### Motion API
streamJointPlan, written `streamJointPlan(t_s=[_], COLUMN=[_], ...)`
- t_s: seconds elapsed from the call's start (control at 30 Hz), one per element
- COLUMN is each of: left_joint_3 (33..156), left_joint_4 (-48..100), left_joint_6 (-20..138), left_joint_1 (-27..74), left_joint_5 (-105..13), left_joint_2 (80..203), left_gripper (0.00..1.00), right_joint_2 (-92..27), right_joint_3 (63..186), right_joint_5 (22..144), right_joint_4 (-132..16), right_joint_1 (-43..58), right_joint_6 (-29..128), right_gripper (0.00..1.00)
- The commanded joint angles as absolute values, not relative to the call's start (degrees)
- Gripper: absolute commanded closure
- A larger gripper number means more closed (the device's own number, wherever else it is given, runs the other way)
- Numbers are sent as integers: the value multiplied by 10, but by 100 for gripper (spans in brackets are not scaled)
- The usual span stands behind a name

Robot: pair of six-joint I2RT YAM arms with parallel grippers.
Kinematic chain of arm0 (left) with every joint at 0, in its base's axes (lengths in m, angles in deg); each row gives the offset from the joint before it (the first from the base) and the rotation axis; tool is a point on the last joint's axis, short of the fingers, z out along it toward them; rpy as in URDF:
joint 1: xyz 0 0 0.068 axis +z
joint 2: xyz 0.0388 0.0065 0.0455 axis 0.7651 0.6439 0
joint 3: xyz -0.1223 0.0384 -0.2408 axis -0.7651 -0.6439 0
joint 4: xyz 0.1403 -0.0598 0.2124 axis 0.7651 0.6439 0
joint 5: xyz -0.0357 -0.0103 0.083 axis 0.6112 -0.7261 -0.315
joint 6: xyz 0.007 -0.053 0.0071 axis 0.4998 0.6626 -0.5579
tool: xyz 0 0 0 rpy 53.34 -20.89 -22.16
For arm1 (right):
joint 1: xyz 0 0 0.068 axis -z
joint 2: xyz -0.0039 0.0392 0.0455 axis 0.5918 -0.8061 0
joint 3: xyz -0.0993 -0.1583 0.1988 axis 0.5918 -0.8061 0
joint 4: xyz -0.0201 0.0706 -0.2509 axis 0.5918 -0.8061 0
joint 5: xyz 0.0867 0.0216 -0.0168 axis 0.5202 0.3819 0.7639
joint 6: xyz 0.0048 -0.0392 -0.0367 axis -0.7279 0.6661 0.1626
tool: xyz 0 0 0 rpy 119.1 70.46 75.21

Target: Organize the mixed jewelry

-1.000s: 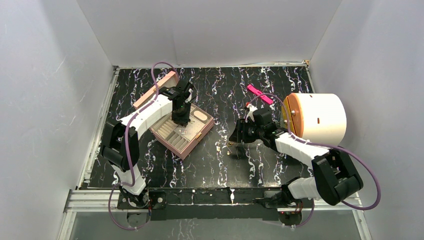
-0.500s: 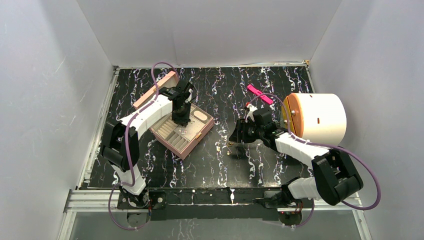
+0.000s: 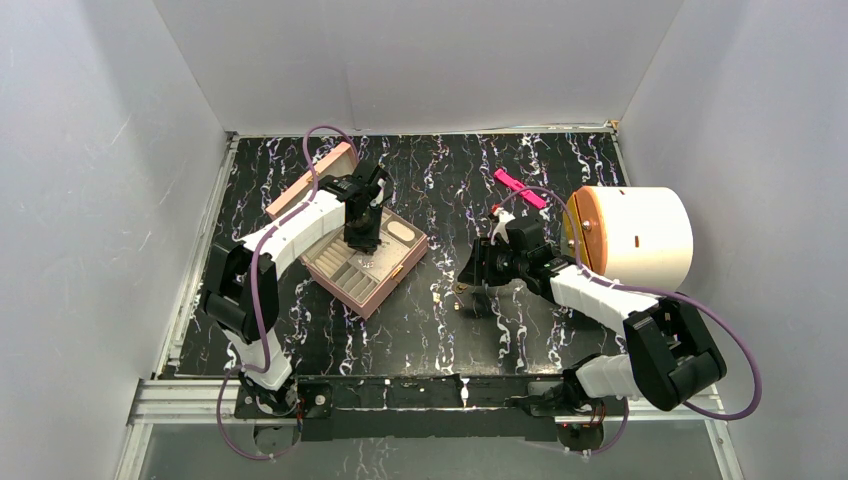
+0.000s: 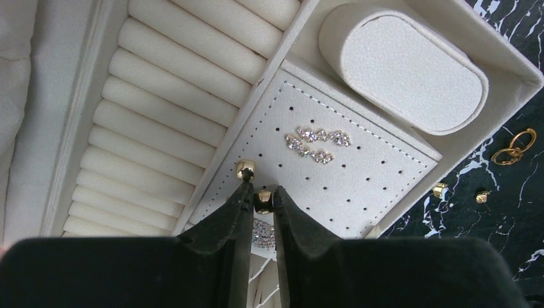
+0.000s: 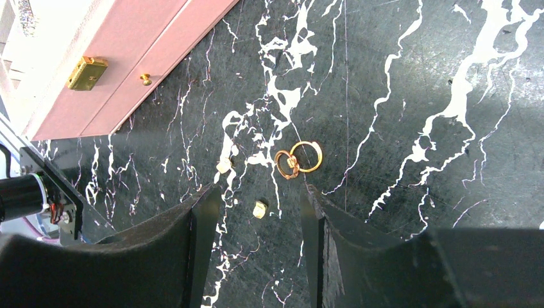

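A tiny gold stud (image 4: 263,201) sits pinched between the tips of the left gripper (image 4: 261,191). The black jaws stand narrow, about the stud's own width apart, over the near edge of the perforated earring pad (image 4: 359,173) inside the pink jewelry box (image 3: 372,283). A second gold stud (image 4: 245,169) rests at the pad's edge just beyond the fingertips. A cluster of crystal earrings (image 4: 317,142) lies toward the middle of the pad. Another sparkling piece (image 4: 262,232) shows lower down, partly hidden between the fingers. Beside the pad run the cream ring rolls (image 4: 160,122), and an oval cushion (image 4: 410,70) fills the compartment beyond it. Only the left wrist view gives this detail. From overhead the gripper covers part of the pad and the pieces are too small to tell apart.

Outside the box, on the black marbled table (image 5: 417,77), two linked gold rings (image 5: 298,158) lie with two loose studs (image 5: 223,166) close by. The right gripper (image 5: 258,196) hovers above them with jaws wide and nothing held. One stud lies within the gap and the rings just ahead of it. The right wrist view also shows the box's pink wall with its gold clasp (image 5: 86,72), which the left wrist view does not.

The overhead view alone takes in the box's open lid (image 3: 312,180) behind the left arm. It also shows a bright pink bar (image 3: 520,187) farther back and a large white cylinder (image 3: 640,235) lying on its side at the right.
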State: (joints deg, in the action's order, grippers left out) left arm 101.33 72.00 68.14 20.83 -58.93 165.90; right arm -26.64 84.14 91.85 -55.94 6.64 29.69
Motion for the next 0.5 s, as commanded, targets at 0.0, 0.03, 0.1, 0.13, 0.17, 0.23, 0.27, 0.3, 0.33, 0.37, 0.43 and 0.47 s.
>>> streamJointPlan(t_s=[0.0, 0.03, 0.1, 0.13, 0.17, 0.23, 0.27, 0.3, 0.33, 0.37, 0.43, 0.47], left_joint_3=[1009, 1009, 1011, 1011, 1011, 1013, 1015, 1018, 1022, 1026, 1038, 1041], left_joint_4=[728, 728, 732, 732, 732, 733, 735, 737, 739, 741, 743, 742], left_joint_6=[683, 683, 681, 679, 678, 677, 676, 675, 676, 675, 675, 675], left_joint_1=[209, 209, 209, 209, 209, 209, 209, 209, 209, 209, 209, 209], left_joint_5=[-599, -600, -604, -605, -606, -609, -610, -609, -608, -605, -599, -596], left_joint_2=[1648, 1647, 1645, 1643, 1640, 1633, 1631, 1629, 1626, 1623, 1611, 1603], left_gripper=[81, 79, 75, 74, 74, 73, 73, 72, 73, 72, 72, 70], right_joint_2=[-260, -260, -260, -260, -260, -260, -260, -259, -258, -257, -254, -252], right_joint_3=[850, 850, 849, 849, 849, 850, 850, 850, 851, 854, 860, 865], right_joint_5=[919, 919, 919, 921, 923, 924, 923, 923, 921, 919, 912, 909], right_joint_4=[-537, -537, -537, -537, -536, -537, -537, -537, -537, -540, -549, -556], right_joint_1=[64, 64, 64, 64, 64, 64, 64, 64, 64, 64, 64, 64], right_joint_6=[300, 300, 300, 299, 299, 295, 295, 293, 291, 289, 287, 286], right_gripper=[42, 43, 42, 42, 42, 42, 42, 42, 42, 42, 42, 42])
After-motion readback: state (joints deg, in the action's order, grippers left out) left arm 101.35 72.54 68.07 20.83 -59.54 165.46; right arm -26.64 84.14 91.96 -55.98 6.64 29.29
